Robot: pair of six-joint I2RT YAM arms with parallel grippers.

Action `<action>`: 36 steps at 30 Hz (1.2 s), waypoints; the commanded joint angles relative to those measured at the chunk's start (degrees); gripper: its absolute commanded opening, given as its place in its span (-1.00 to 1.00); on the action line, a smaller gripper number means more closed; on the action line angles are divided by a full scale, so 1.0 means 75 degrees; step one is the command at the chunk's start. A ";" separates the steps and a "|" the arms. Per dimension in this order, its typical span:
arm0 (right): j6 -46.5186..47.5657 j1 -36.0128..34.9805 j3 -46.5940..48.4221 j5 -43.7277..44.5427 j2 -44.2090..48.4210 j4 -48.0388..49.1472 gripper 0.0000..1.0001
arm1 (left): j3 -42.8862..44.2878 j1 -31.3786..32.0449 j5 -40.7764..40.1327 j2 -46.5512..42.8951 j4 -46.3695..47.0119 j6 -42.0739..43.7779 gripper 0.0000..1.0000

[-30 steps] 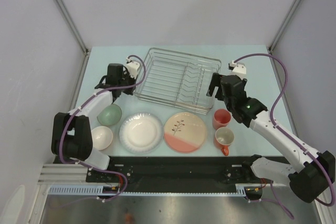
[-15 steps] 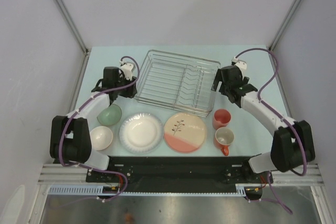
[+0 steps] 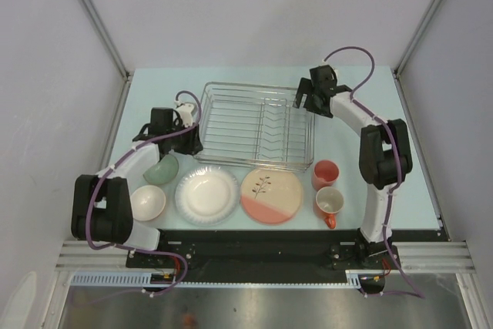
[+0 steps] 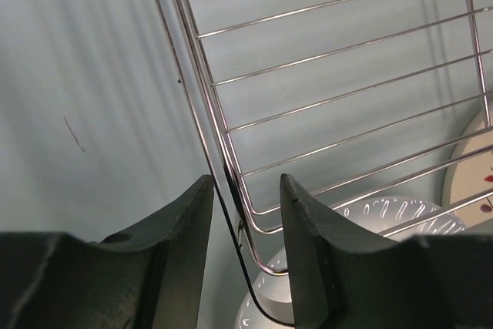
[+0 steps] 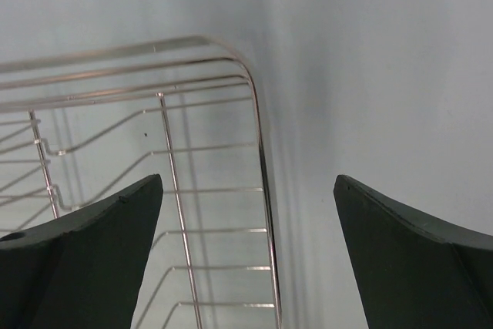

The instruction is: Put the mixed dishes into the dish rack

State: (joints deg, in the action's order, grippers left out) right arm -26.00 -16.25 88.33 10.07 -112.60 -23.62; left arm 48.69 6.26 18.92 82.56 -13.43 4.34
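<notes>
Your left pincer (image 4: 246, 190) is half open. Its two fingers (image 4: 185, 229) sit on either side of the dish rack's (image 3: 254, 85) near left corner wire and do not squeeze it. Your right pincer (image 5: 248, 182) is wide open and empty over the rack's far right corner. I think they sit there to slide the rack. The white plate (image 3: 206, 195) and the other dishes wait on the worktop (image 3: 158, 90), just in front of the rack.

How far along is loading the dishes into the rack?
Done: nothing, the dish rack is empty. In hand: left gripper straddles its near-left rim, unclamped; right gripper open above its far-right corner. Left: white plate, cream plate, green bowl, white bowl, pink cup, orange mug.
</notes>
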 commanded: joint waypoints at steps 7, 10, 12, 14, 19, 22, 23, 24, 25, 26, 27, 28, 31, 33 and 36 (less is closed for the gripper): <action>0.0056 -0.0001 0.1863 -0.1061 -0.1370 -0.0613 0.99 | 0.0175 -0.0179 0.0068 -0.0052 -0.1420 0.0324 0.03; 0.0091 -0.0071 0.1653 -0.0816 -0.1044 -0.0461 1.00 | 0.0701 -0.0225 -0.0073 0.0077 -0.1397 0.0336 0.40; 0.0115 -0.0072 0.1453 -0.0581 -0.0762 -0.0356 0.99 | 0.1065 -0.0296 -0.0213 0.0171 -0.1467 0.0324 0.57; 0.0185 -0.0072 0.1044 -0.0371 -0.0237 -0.0075 0.99 | 0.1604 -0.0424 -0.0249 0.0206 -0.1561 0.0289 0.85; 0.0419 -0.0107 0.0527 -0.0170 0.0598 0.0441 1.00 | 0.2623 -0.0787 -0.0249 0.0066 -0.2004 0.0347 0.99; 0.0618 -0.0247 0.0573 0.0099 0.0961 0.0465 1.00 | 0.2894 -0.1113 -0.0156 -0.0180 -0.2589 0.0557 0.99; 0.0677 -0.0317 0.0585 0.0343 0.1066 0.0465 1.00 | 0.2918 -0.1197 -0.0051 -0.0343 -0.2754 0.0883 1.00; 0.0735 -0.0387 0.0597 0.0496 0.1288 0.0488 0.99 | 0.2895 -0.1291 0.0078 -0.0437 -0.2895 0.1037 1.00; 0.0875 -0.0539 0.0620 0.0649 0.1371 0.0442 1.00 | 0.2791 -0.1582 0.0334 -0.0543 -0.3152 0.1155 0.99; 0.0946 -0.0621 0.0678 0.0987 0.1465 0.0384 1.00 | 0.2720 -0.1747 0.0418 -0.0671 -0.3282 0.1400 0.99; 0.1005 -0.0692 0.0772 0.1152 0.1663 0.0290 1.00 | 0.2673 -0.1900 0.0442 -0.0870 -0.3399 0.1495 1.00; 0.1133 -0.0867 0.0750 0.1467 0.1816 0.0173 1.00 | 0.2615 -0.2133 0.0350 -0.0965 -0.3749 0.1623 0.99; 0.1205 -0.1055 0.0165 0.1693 0.2598 0.0277 1.00 | 0.2300 -0.2485 -0.0189 -0.1340 -0.3974 0.2045 0.76; 0.1112 -0.1126 -0.0338 0.1717 0.3080 0.0441 0.99 | 0.2041 -0.2686 -0.0226 -0.1504 -0.3987 0.2281 0.70; 0.0959 -0.1185 -0.1300 0.1635 0.3925 0.0863 1.00 | 0.1736 -0.2839 0.0184 -0.1610 -0.4243 0.2444 0.57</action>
State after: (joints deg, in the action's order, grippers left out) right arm -18.57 -25.34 83.74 19.27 -90.45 -20.58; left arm 64.14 -13.65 18.24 72.01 -41.17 18.28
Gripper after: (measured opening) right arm 0.995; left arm 0.833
